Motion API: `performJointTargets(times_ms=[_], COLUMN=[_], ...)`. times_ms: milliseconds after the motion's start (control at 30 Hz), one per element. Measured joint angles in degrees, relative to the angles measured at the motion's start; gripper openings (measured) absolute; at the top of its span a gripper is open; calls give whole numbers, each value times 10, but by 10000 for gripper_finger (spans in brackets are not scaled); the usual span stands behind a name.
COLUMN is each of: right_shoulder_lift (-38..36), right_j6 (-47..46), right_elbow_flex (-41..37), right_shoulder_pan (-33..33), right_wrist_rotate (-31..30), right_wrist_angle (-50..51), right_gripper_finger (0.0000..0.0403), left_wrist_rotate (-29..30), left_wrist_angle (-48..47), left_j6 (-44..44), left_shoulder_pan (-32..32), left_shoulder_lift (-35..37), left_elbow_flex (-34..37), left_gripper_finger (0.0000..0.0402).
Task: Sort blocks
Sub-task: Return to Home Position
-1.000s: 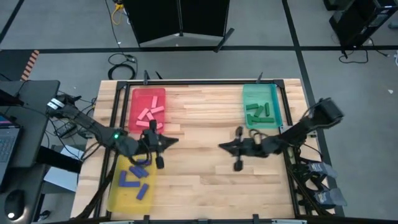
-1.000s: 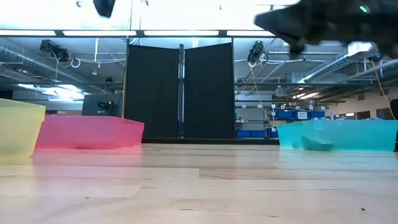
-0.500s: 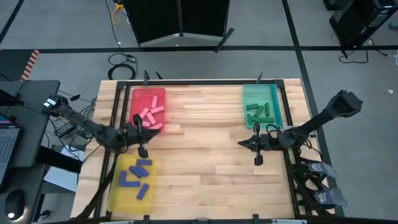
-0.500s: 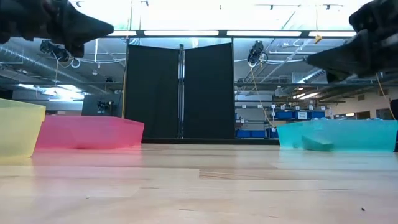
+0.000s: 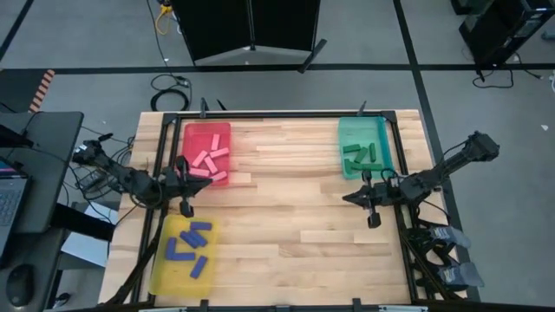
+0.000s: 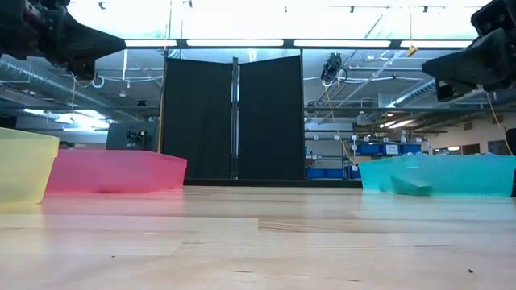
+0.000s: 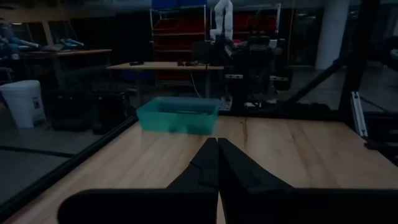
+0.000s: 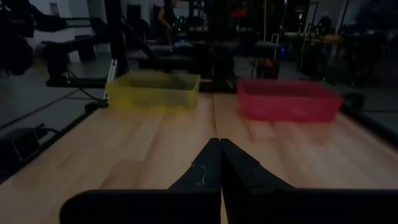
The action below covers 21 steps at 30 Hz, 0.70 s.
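Observation:
Small flat blocks lie sorted by colour. Pink blocks (image 5: 208, 161) are in the red tray (image 5: 192, 134), green blocks (image 5: 359, 157) in the teal tray (image 5: 381, 139), and blue blocks (image 5: 192, 245) in the yellow tray (image 5: 161, 269). My left gripper (image 5: 203, 173) (image 7: 217, 142) hangs shut and empty above the table's left side, between the red and yellow trays. My right gripper (image 5: 349, 198) (image 8: 220, 142) hangs shut and empty near the teal tray's near end. No block shows on the bare wood.
The wooden tabletop (image 5: 277, 217) lies open between the two arms. In the low view the yellow tray (image 6: 20, 165), red tray (image 6: 113, 171) and teal tray (image 6: 439, 173) stand along the sides. A black frame rail (image 5: 277, 113) edges the far side.
Both arms have drawn back from the table's middle. The left gripper moved toward the left edge and the right gripper toward the right edge. The trays and the blocks in them have stayed where they were.

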<state>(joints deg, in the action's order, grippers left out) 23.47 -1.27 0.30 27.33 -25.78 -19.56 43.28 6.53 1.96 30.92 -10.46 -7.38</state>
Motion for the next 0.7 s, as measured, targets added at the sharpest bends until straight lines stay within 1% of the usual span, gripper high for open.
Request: performJointTargets(times_ms=[100,300,400,467,533,600,700], right_shoulder_lift=[-64,-183,-229,-233,-232,-231,-234], right_j6=[8,15,37,53,47,40,41], right_elbow_flex=[0,0,0,2,2,2,2], right_shoulder_pan=[0,0,0,0,-1,-2,-2], right_wrist_rotate=[0,0,8,11,7,5,3], right_wrist_angle=[54,144,153,153,160,160,159], right_gripper_finger=[6,6,5,5,5,5,7], left_wrist_rotate=[-2,-37,-46,-46,-47,-50,-60], left_wrist_angle=[-19,-37,-40,-39,-32,-22,-24], left_j6=[2,4,4,4,4,-4,-10], left_shoulder_pan=[0,0,0,0,0,0,0], left_shoulder_lift=[21,48,64,81,102,105,103], left_elbow_flex=[0,5,18,34,53,69,69], left_gripper_finger=[2,2,2,2,2,2,2])
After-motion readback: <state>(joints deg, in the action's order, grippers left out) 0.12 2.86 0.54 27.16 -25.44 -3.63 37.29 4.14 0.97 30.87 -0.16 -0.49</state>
